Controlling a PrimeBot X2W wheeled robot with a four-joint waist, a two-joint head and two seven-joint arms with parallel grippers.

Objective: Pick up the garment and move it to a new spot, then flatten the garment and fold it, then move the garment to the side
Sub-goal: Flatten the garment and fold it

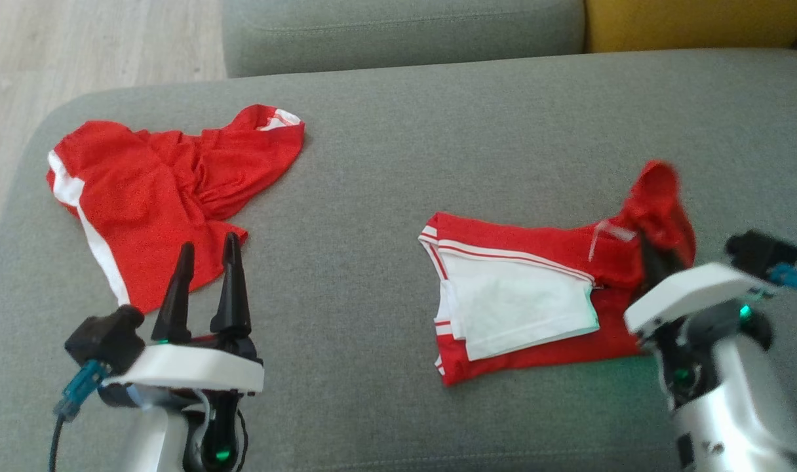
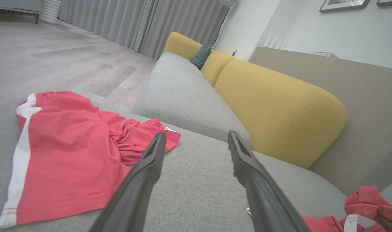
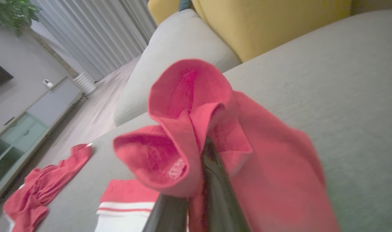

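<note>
The garment [image 1: 523,295], red with white panels and stripes, lies partly folded on the grey sofa seat [image 1: 398,151] at the right. My right gripper [image 1: 654,255] is shut on its right end, and that red cloth [image 3: 189,96] is lifted and bunched over the fingers [image 3: 215,180]. My left gripper [image 1: 208,242] stands open at the lower left with nothing between its fingers [image 2: 144,174]. A corner of the garment [image 2: 360,206] shows at the lower right of the left wrist view.
A second red garment with a white stripe [image 1: 156,190] lies crumpled at the left, just beyond my left fingertips. Another grey seat [image 1: 398,33] and a yellow cushion [image 1: 687,23] are behind. The seat's left edge drops to wooden floor [image 1: 77,39].
</note>
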